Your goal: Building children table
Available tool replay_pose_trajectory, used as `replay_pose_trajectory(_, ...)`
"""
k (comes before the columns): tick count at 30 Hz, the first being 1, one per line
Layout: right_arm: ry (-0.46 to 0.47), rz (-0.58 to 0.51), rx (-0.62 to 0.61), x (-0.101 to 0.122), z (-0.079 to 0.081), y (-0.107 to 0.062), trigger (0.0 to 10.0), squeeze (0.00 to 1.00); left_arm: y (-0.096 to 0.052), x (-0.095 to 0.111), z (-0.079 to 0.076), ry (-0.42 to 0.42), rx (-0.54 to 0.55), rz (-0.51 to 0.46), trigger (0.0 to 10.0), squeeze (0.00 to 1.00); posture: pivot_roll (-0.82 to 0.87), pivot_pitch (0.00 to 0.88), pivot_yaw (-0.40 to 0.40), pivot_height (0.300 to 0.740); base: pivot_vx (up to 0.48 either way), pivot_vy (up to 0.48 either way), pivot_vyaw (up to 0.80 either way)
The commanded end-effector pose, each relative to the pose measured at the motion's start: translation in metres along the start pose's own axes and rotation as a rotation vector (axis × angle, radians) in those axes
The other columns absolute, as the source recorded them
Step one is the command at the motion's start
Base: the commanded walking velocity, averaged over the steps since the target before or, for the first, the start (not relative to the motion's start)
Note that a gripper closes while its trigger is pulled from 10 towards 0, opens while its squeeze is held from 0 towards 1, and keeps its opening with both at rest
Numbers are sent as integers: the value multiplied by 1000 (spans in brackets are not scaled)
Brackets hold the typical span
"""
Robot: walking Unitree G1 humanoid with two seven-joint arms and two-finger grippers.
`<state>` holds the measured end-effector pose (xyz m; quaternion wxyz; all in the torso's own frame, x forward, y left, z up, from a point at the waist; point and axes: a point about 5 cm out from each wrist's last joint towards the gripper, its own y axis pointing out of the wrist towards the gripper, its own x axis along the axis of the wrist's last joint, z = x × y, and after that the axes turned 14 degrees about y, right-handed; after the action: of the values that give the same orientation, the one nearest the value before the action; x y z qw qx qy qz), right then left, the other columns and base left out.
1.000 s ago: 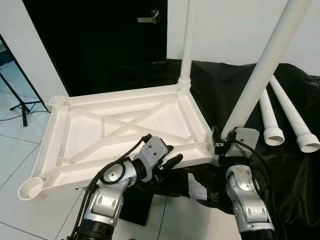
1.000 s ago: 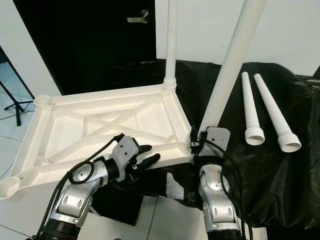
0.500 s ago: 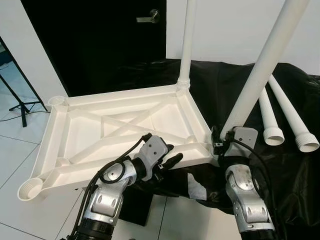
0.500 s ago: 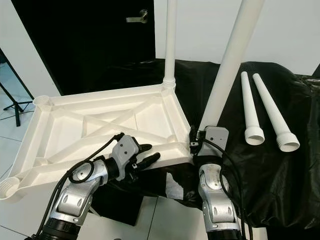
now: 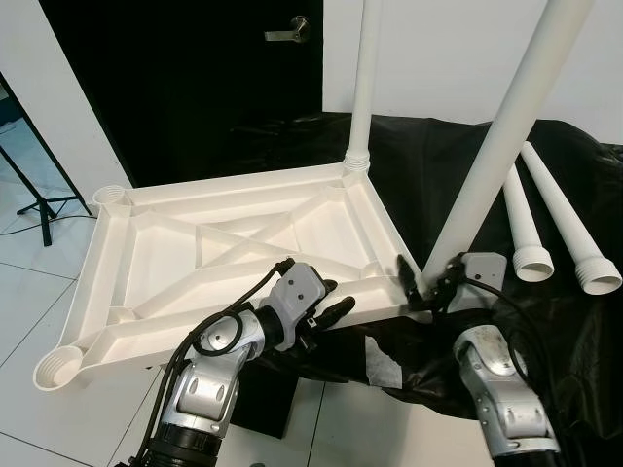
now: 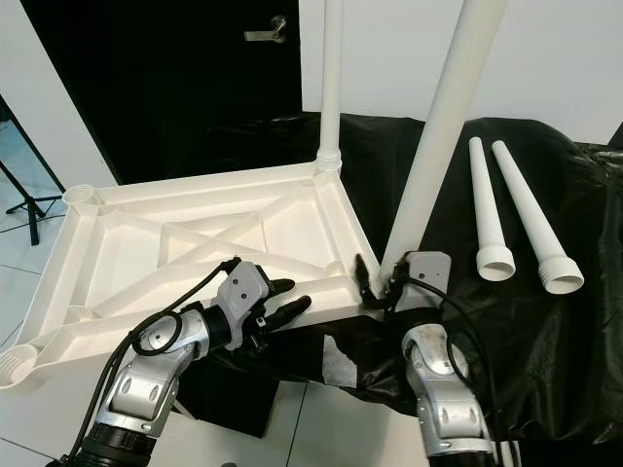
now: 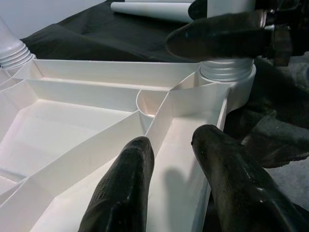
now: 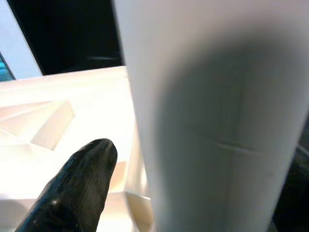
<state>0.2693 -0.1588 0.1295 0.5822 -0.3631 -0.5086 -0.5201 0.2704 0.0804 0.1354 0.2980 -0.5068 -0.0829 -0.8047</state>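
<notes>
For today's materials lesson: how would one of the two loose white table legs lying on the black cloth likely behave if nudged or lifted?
The loose leg is round and tapered, so a nudge would probably roll it in a curve. Its open end shows a hollow tube, so it is likely light yet stiff. The rumpled black cloth may slow any rolling.

A black cloth (image 5: 574,341) drapes the desk from about 12 round to 4 o'clock, wrinkled and hanging over the near edge. At 11 o'clock a dark door (image 5: 195,88) carries a silver lever handle (image 5: 288,30). White floor tiles (image 5: 39,292) spread at 8 o'clock, and a black tripod stand (image 5: 39,199) rests at 9 o'clock
</notes>
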Motion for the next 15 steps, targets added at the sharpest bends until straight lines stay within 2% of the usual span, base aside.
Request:
replay_pose_trajectory(1,2,12,67,3,-3,0,10000,0,-2,-2,10,6,128,39,10000,0,13,0,6,740,0,0,0)
replay_pose_trajectory(4,-37,47,168,7,-13,4,10000,0,-1,-2,10,9,125,39,10000,0,10,0,9,740,0,0,0)
replay_pose_trajectory(9,-111,103,253,8,-23,14,10000,0,0,-1,10,11,121,36,10000,0,10,0,8,740,0,0,0)
replay_pose_trajectory(10,-125,126,285,9,-27,18,3294,0,0,-1,10,11,120,36,10000,0,15,0,4,740,0,0,0)
replay_pose_trajectory(12,-126,132,296,9,-27,18,3294,0,0,-1,10,11,119,36,10000,0,15,0,4,740,0,0,0)
replay_pose_trajectory(13,-129,146,312,7,-28,18,0,0,0,-1,9,9,118,36,10000,0,21,0,0,740,0,0,0)
replay_pose_trajectory(15,-139,192,365,2,-29,18,0,0,-1,-2,5,1,104,38,10000,0,25,0,-2,740,0,0,0)
